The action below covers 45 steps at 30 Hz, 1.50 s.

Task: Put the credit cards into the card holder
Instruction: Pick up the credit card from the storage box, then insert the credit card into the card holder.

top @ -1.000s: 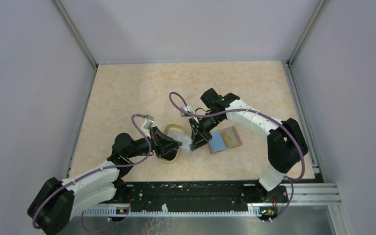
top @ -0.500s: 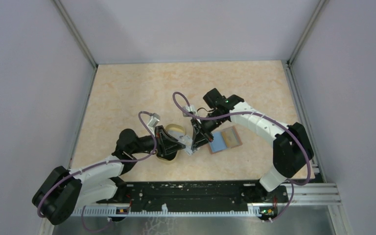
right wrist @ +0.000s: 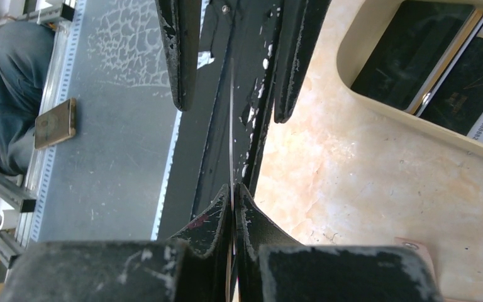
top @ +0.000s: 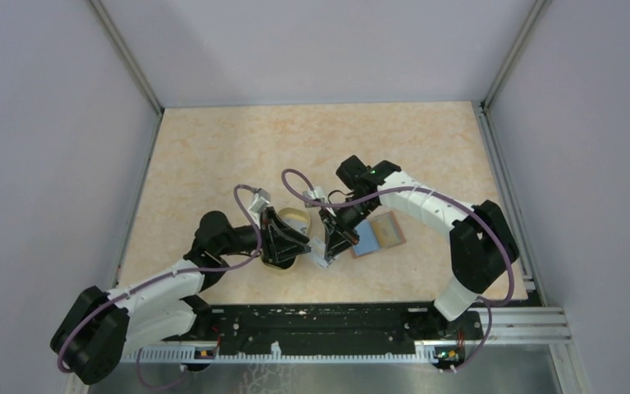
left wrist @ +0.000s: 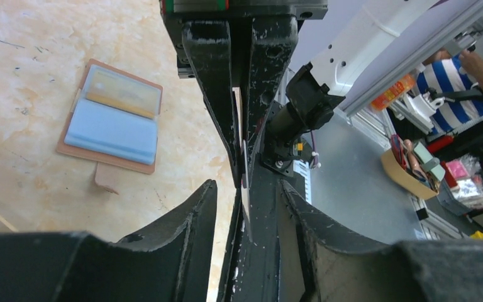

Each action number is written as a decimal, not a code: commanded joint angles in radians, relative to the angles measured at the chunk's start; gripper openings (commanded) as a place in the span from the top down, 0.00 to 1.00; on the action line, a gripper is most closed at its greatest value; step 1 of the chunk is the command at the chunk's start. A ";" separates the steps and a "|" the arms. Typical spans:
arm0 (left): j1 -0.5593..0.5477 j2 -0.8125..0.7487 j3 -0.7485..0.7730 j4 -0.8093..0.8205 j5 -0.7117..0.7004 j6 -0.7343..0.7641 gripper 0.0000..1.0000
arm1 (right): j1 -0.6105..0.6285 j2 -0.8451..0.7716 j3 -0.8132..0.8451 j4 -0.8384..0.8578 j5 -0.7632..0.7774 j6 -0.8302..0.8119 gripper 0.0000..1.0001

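Arms: two, meeting near the middle of the table, between the dish and the card holder.
Left gripper: one; its two fingers stand apart, one on each side of the held credit card, and grip nothing.
Right gripper: one; its two fingers are clenched on one edge of the held credit card.
Held credit card: one, seen edge-on as a thin pale line. It is held roughly flat above the table in the gap between the left fingers. Whether it touches either of them cannot be told.
Credit cards in the dish: at least two, both black-faced, lying side by side: one with a pale stripe along its edge, the other with a white printed corner. The frame cuts off any further cards.
Dish: one, oval and tan-rimmed, just beside the left gripper.
Card holder: one, reddish-brown, lying open and flat on the table on the right arm's side. One inner pocket is light blue and the other yellowish.
Tab: one, projecting from the holder's long edge, flat on the table.
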 commanded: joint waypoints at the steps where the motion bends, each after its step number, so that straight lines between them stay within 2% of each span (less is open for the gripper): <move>1: -0.001 0.008 0.071 -0.117 0.071 0.085 0.55 | 0.015 0.005 0.051 -0.032 -0.005 -0.048 1.00; 7: -0.001 0.111 0.124 -0.129 0.166 0.102 0.64 | 0.015 0.002 0.056 -0.037 -0.013 -0.048 1.00; 13: -0.002 0.127 0.127 -0.139 0.175 0.118 0.65 | 0.015 0.000 0.055 -0.036 0.001 -0.049 1.00; 14: -0.002 0.126 0.127 -0.141 0.174 0.120 0.70 | 0.015 0.001 0.055 -0.035 0.004 -0.050 1.00; 16: -0.001 0.122 0.128 -0.139 0.177 0.119 0.94 | 0.015 0.002 0.052 -0.031 0.011 -0.048 1.00; 17: -0.001 0.123 0.128 -0.132 0.181 0.116 1.00 | 0.015 0.003 0.052 -0.031 0.012 -0.048 1.00; 19: -0.001 0.120 0.122 -0.099 0.189 0.097 1.00 | 0.015 0.004 0.053 -0.031 0.021 -0.047 1.00; 20: -0.001 0.116 0.113 -0.076 0.181 0.082 1.00 | 0.014 0.001 0.056 -0.035 0.029 -0.048 0.94; 23: -0.002 0.104 0.063 -0.017 0.106 0.019 1.00 | -0.044 -0.023 0.087 -0.068 0.053 -0.051 0.63; 25: -0.005 0.124 0.041 0.002 0.052 -0.060 1.00 | -0.137 -0.071 0.090 -0.041 0.097 -0.007 0.56; 28: -0.030 0.193 0.012 0.103 -0.025 -0.168 1.00 | -0.313 -0.170 0.022 0.103 0.243 0.121 0.57; 30: -0.060 0.260 0.022 0.152 -0.077 -0.209 1.00 | -0.418 -0.227 -0.047 0.211 0.367 0.187 0.60; 33: -0.090 0.374 0.068 0.221 -0.121 -0.270 1.00 | -0.535 -0.265 -0.140 0.296 0.462 0.216 0.68; 36: -0.104 0.484 0.140 0.251 -0.145 -0.310 1.00 | -0.554 -0.229 -0.191 0.311 0.535 0.217 0.72; 40: -0.130 0.617 0.249 0.237 -0.177 -0.355 1.00 | -0.553 -0.145 -0.182 0.274 0.557 0.212 0.76; 42: -0.146 0.668 0.309 0.177 -0.201 -0.364 1.00 | -0.554 -0.112 -0.187 0.267 0.552 0.210 0.77; 45: -0.170 0.734 0.422 0.005 -0.263 -0.342 1.00 | -0.553 -0.047 -0.184 0.252 0.554 0.206 0.82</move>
